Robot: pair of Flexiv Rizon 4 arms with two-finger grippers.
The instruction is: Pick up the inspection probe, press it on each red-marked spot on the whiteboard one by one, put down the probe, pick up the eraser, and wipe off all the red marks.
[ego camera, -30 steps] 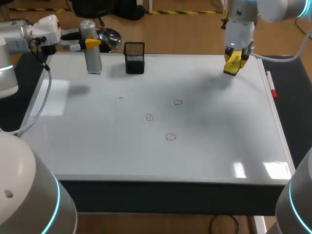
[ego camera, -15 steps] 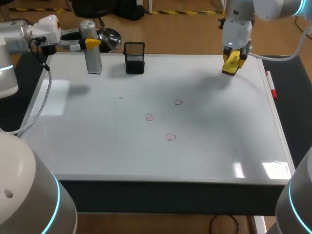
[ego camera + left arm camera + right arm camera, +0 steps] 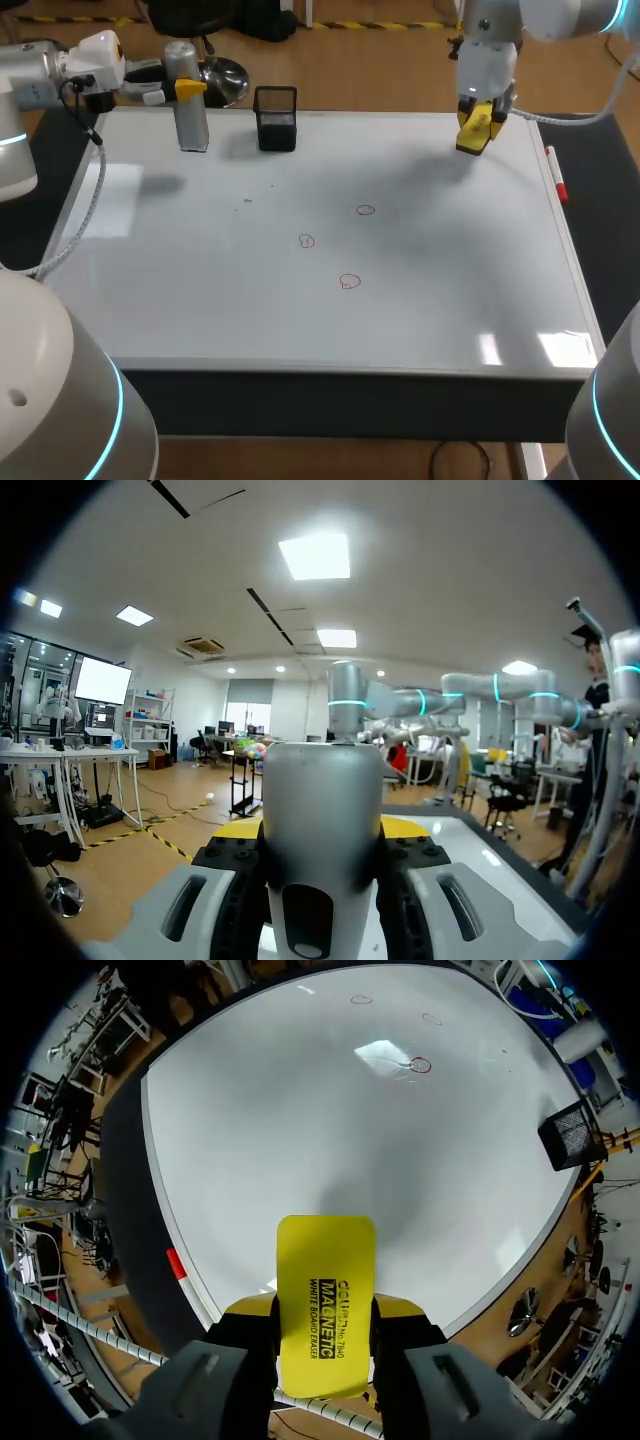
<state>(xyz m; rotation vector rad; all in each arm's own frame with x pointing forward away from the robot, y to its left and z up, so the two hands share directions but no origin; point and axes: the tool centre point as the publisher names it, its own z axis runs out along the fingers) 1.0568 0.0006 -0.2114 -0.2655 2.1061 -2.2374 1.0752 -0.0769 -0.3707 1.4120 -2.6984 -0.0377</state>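
The inspection probe is standing upright in our left gripper, whose two fingers are pressing against its grey barrel from opposite sides, spread only as wide as the barrel. We are holding it at the whiteboard's far-left corner with its foot hanging in the air, above the surface. We are probably keeping it ready at that corner for pressing on the red marks. Our right gripper is clamping the yellow eraser by its long sides, with the pad sticking out ahead of the fingertips, and we are hanging it over the whiteboard's far-right corner, above the surface and not touching it. Held end-down like this, it is likely being kept ready for a wiping pass. The three red marks are lying near the middle of the whiteboard, well apart from both tools and not yet wiped off. A black mesh cup is sitting at the whiteboard's far edge just beside the probe, and a red marker is lying along its right edge.
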